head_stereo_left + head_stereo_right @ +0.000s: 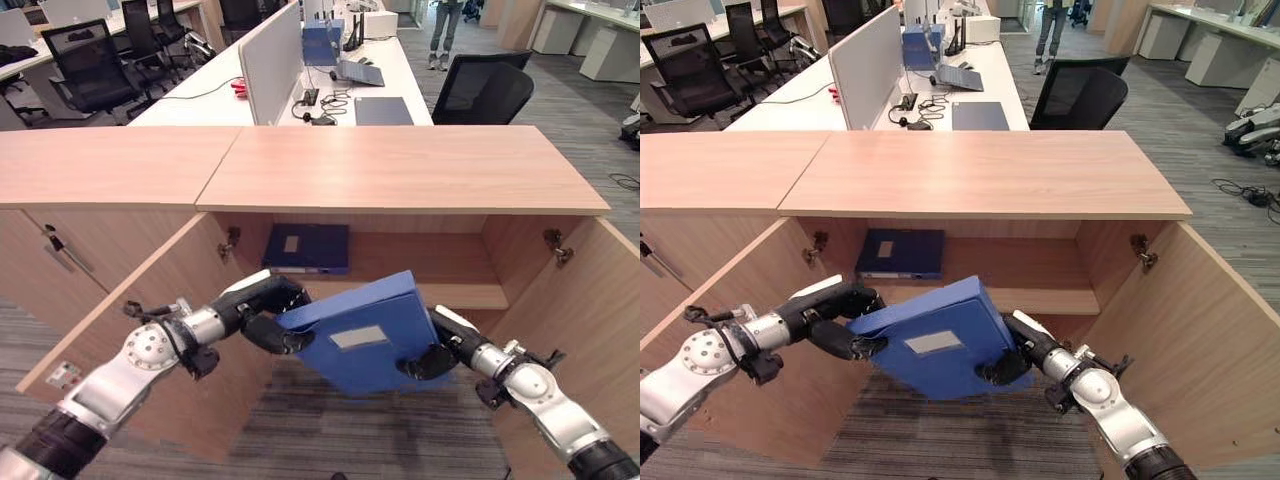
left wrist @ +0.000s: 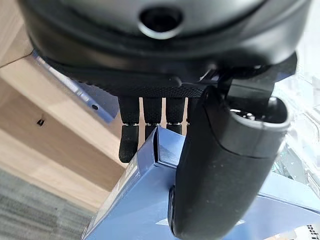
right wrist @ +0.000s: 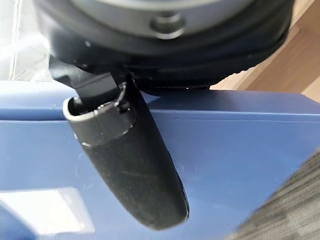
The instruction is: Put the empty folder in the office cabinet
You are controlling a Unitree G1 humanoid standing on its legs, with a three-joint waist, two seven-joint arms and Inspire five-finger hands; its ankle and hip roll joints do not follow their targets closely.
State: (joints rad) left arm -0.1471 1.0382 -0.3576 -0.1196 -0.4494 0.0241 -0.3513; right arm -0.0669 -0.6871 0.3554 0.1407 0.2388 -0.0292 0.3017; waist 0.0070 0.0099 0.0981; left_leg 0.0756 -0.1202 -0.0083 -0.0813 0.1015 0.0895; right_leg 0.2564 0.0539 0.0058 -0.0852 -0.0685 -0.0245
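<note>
Counting two folders (image 1: 365, 340), two gripping hands (image 1: 262, 312)

The flat rectangular blue folder (image 1: 365, 345) carries a pale grey label; the darker navy box file (image 1: 307, 247) at twelve o'clock bears a similar, perhaps whitish one. The light-brown wood-grain cabinet (image 1: 400, 165) stands on grey striped carpet (image 1: 300, 425).

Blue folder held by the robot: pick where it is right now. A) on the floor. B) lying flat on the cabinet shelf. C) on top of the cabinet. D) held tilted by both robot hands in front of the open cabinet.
D: the blue folder hangs tilted in front of the open cabinet, gripped at its edges by the left robot hand and the right robot hand; a second folder lies on the shelf.
</note>
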